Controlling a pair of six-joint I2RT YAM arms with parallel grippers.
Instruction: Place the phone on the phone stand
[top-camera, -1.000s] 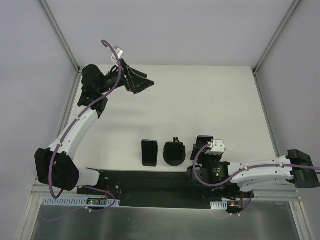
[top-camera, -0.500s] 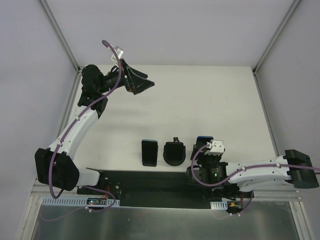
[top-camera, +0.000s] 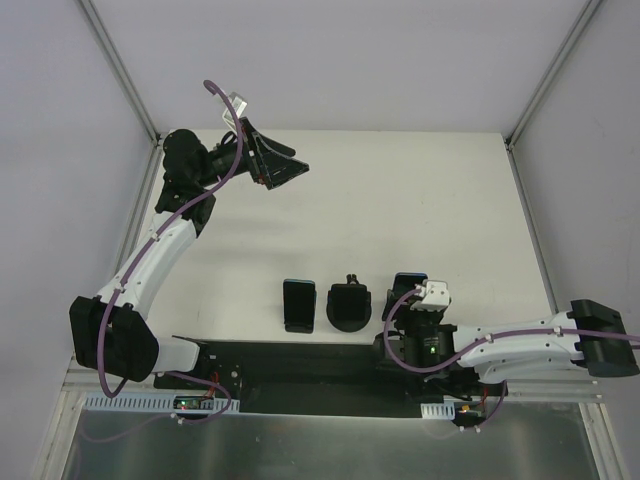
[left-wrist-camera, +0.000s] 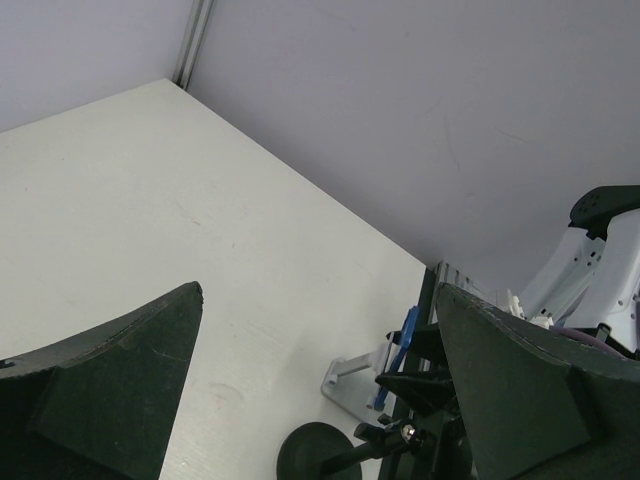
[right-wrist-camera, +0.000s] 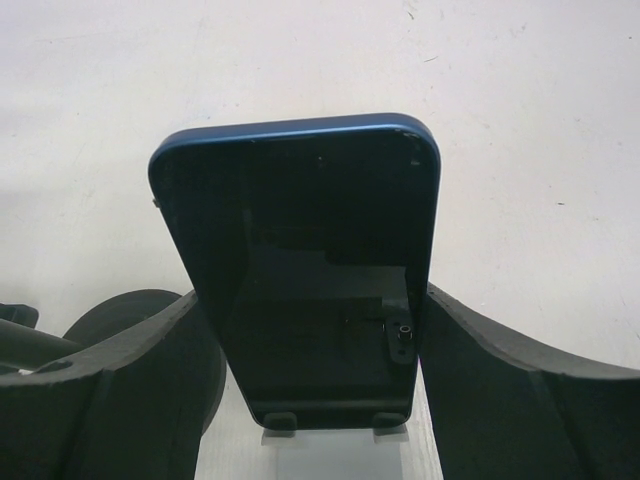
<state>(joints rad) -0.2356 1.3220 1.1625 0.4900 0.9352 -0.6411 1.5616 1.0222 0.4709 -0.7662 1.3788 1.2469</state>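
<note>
A blue-edged phone (right-wrist-camera: 300, 250) leans upright on a silver stand (right-wrist-camera: 330, 455), its lower edge behind the stand's two lip tabs. My right gripper (right-wrist-camera: 315, 300) straddles the phone, one finger against each side edge. In the top view the phone (top-camera: 408, 281) and right gripper (top-camera: 408, 292) sit at the near right of the table. The left wrist view shows the phone (left-wrist-camera: 408, 340) edge-on on the silver stand (left-wrist-camera: 350, 375). My left gripper (top-camera: 290, 168) is open and empty, raised over the far left of the table; its own camera also shows it (left-wrist-camera: 318, 290).
A second dark phone (top-camera: 298, 303) lies near the front edge. A black round-based holder (top-camera: 348, 305) stands between it and the right gripper, and also shows in the left wrist view (left-wrist-camera: 315, 455). A black mounting plate (top-camera: 300, 365) runs along the near edge.
The right arm has barely moved. The phone stays between its fingers. The left arm has not moved.
</note>
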